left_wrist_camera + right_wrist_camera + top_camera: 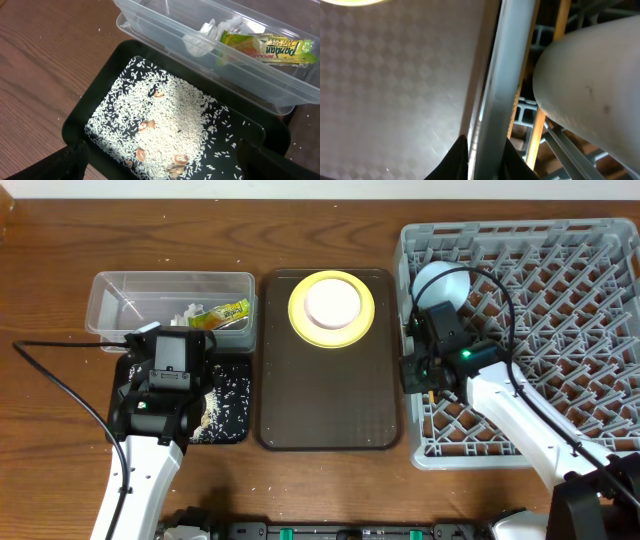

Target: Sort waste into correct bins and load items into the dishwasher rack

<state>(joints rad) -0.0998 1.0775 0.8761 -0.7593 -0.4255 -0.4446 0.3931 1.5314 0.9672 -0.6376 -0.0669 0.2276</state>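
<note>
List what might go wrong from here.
The right gripper sits at the wall of the dishwasher rack; a sideways move could drag the rack.
The pale bowl sits on the yellow plate; lifting the plate may tip it.
The open left gripper hovers over the black tray; a bump could scatter rice.

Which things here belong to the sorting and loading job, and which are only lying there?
Job: dishwasher rack, light bowl in it, yellow plate, pale bowl on it, clear tub, wrapper, tissue, black tray, rice.
Lying about: brown serving tray under the plate; wooden table.
</note>
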